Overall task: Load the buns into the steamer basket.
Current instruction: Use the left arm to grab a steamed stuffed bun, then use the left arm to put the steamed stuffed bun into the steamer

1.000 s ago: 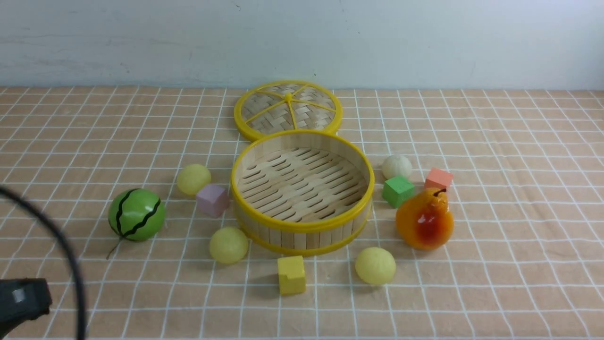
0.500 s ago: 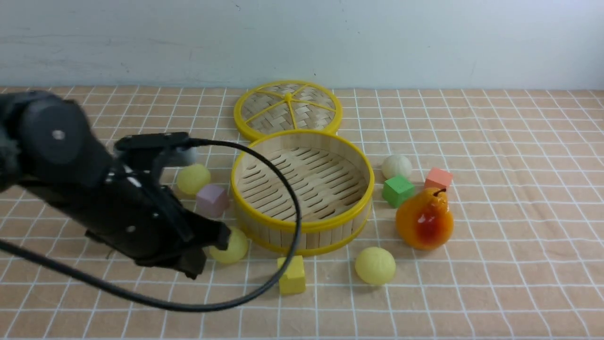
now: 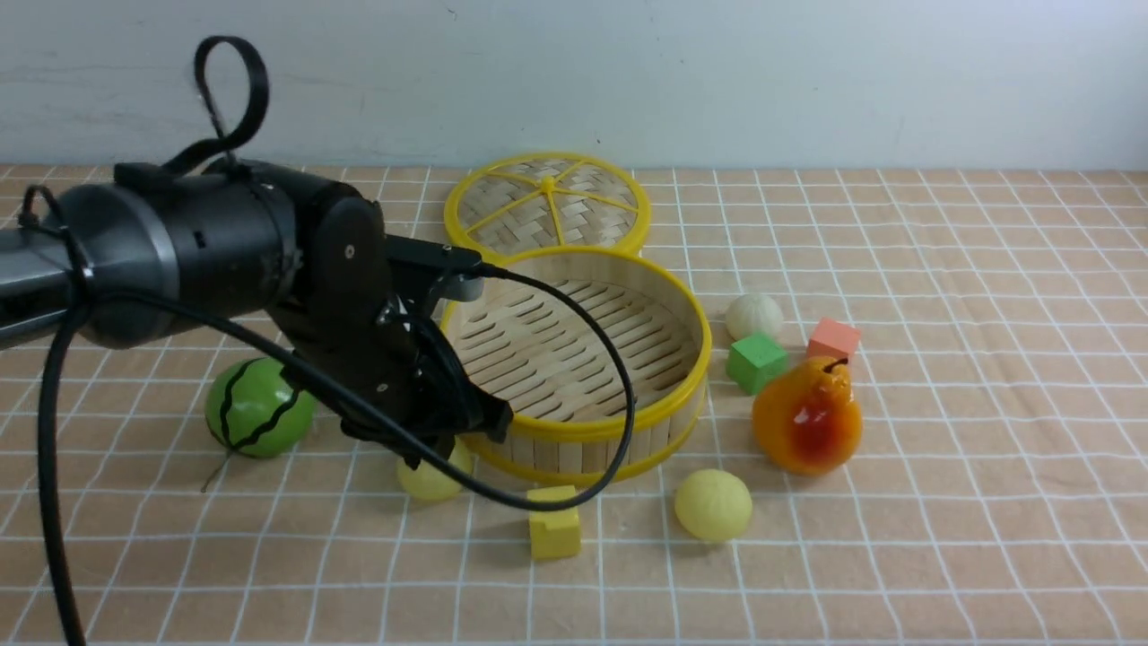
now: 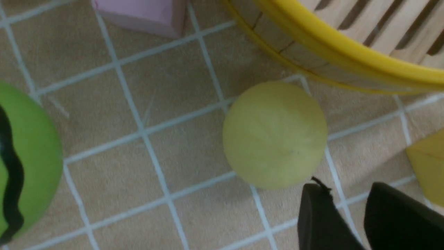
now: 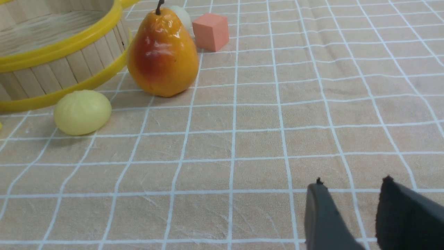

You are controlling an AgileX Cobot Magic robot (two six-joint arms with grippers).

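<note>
The steamer basket [image 3: 574,431] stands mid-table with nothing inside. My left arm [image 3: 341,296] reaches over its left side. One pale yellow bun [image 3: 430,483] lies at the basket's front left, partly under the arm. In the left wrist view this bun [image 4: 274,133] sits just beyond my left gripper [image 4: 345,189], which is open and holds nothing. A second yellow bun [image 3: 713,505] lies in front of the basket, to the right. An off-white bun [image 3: 753,316] lies to the basket's right. My right gripper [image 5: 352,184] hovers open over bare cloth, well away from that second yellow bun [image 5: 82,111].
The flat woven lid [image 3: 547,205] lies behind the basket. A green watermelon ball [image 3: 256,408] sits left of the arm. A pear [image 3: 807,417], green cube [image 3: 756,361] and salmon cube [image 3: 834,339] stand right of the basket. A yellow cube [image 3: 553,522] is in front and a pink cube [image 4: 138,14] to the left.
My left arm has swung in from the lower left edge to the basket's left side, above the near-left bun. It now hides the pink cube and the bun behind it.
</note>
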